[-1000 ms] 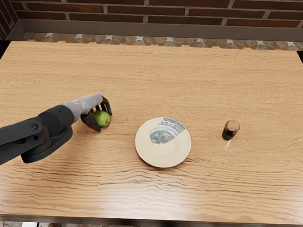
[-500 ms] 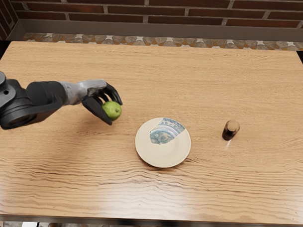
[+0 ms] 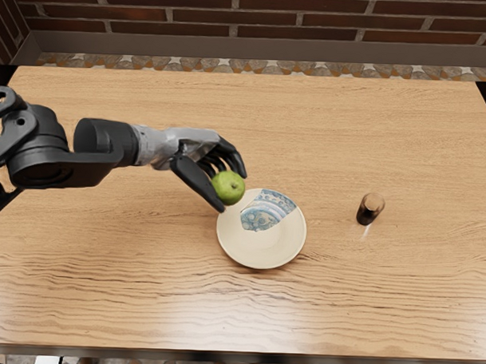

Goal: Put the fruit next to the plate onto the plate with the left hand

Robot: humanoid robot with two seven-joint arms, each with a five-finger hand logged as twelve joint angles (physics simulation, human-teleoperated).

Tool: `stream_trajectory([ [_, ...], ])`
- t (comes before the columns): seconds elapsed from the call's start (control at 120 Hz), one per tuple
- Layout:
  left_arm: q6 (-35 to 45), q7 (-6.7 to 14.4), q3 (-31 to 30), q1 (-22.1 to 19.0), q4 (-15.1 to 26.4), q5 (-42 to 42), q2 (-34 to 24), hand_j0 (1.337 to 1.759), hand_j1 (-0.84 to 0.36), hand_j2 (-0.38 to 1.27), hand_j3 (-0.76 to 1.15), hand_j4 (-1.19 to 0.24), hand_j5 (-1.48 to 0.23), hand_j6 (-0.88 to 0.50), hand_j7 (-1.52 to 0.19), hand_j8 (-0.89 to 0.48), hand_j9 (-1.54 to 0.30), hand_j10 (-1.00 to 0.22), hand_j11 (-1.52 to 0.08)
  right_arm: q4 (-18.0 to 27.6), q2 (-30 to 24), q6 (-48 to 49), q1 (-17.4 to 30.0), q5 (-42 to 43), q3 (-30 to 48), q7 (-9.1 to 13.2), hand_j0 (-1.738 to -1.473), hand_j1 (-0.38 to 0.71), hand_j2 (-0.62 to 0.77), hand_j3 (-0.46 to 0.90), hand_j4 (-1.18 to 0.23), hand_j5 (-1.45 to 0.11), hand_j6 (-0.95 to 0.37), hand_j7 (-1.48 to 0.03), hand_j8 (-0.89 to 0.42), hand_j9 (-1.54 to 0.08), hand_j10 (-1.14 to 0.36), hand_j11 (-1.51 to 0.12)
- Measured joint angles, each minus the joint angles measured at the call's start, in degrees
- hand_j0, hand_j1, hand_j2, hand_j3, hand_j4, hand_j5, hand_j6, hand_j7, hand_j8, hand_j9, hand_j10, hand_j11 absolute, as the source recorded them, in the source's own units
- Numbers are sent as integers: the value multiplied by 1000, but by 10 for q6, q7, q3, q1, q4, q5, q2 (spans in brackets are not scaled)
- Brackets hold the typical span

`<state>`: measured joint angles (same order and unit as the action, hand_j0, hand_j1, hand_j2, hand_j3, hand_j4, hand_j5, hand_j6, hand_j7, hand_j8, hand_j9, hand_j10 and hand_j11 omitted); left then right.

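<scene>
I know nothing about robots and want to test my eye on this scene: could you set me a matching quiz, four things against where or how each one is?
Things:
1 green fruit
2 plate
3 dark cup
4 left hand

States:
A stands alone, toward the picture's right of the plate
B curled around a load
C held at the plate's rim
D cream with a blue pattern, flat on the table

Pairs: 1-C; 2-D; 3-A; 4-B
</scene>
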<state>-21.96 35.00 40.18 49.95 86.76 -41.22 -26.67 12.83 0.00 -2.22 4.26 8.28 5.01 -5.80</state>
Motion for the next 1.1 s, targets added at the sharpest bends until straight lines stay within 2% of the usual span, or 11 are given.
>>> stream_trajectory([
  [0.008, -1, 0, 0, 0, 0, 0, 4, 1655, -265, 255, 0, -617, -855, -423, -851, -438, -849, -525, -846, 0, 0, 0, 0, 0, 0, 0, -1658, -331, -3, 0, -15, -20, -15, -20, -15, -20, -15, -20],
  [0.083, -6, 0, -2, -3, 0, 3, 17, 1656, -288, 323, 0, -615, -864, -404, -857, -417, -845, -536, -843, 0, 0, 0, 0, 0, 0, 0, -1658, -331, -3, 0, -15, -20, -15, -20, -15, -20, -15, -20],
  [0.158, -8, 0, -7, -6, 0, 4, 25, 1656, -285, 294, 0, -616, -865, -405, -859, -427, -843, -536, -843, 0, 0, 0, 0, 0, 0, 0, -1658, -331, -3, 0, -15, -20, -15, -20, -15, -20, -15, -20],
  [0.308, -9, 0, -17, -10, 0, 5, 35, 1657, -287, 337, 0, -624, -867, -417, -855, -437, -843, -568, -842, 0, 0, 0, 0, 0, 0, 0, -1658, -331, -3, 0, -15, -20, -15, -20, -15, -20, -15, -20],
  [0.533, -10, 0, -31, -6, -12, 4, 48, 1656, -263, 257, 0, -614, -821, -428, -818, -453, -811, -586, -812, 0, 0, 0, 0, 0, 0, 0, -1658, -331, -3, 0, -15, -20, -15, -20, -15, -20, -15, -20],
  [0.583, -9, 0, -32, -3, -14, 4, 50, 1657, -227, 221, 0, -561, -749, -415, -745, -436, -740, -539, -740, 0, 0, 0, 0, 0, 0, 0, -1658, -331, -3, 0, -15, -20, -15, -20, -15, -20, -15, -20],
  [0.725, -7, 0, -28, 0, -18, 4, 54, 1657, 40, 114, 0, -298, -397, -225, -395, -236, -393, -287, -393, 0, 0, 0, 0, 0, 0, 0, -1658, -331, -3, 0, -15, -20, -15, -20, -15, -20, -15, -20],
  [0.867, -10, 0, -3, 0, -22, 11, 52, 1658, 190, 58, 0, -154, -204, -117, -203, -122, -202, -148, -202, 0, 0, 0, 0, 0, 0, 0, -1658, -331, -3, 0, -15, -20, -15, -20, -15, -20, -15, -20],
  [1.1, -111, 0, 74, -12, -32, 202, -15, 1658, 294, 20, 0, -53, -70, -41, -69, -43, -69, -51, -69, 0, 0, 0, 0, 0, 0, 0, -1658, -331, -3, 0, -15, -20, -15, -20, -15, -20, -15, -20],
])
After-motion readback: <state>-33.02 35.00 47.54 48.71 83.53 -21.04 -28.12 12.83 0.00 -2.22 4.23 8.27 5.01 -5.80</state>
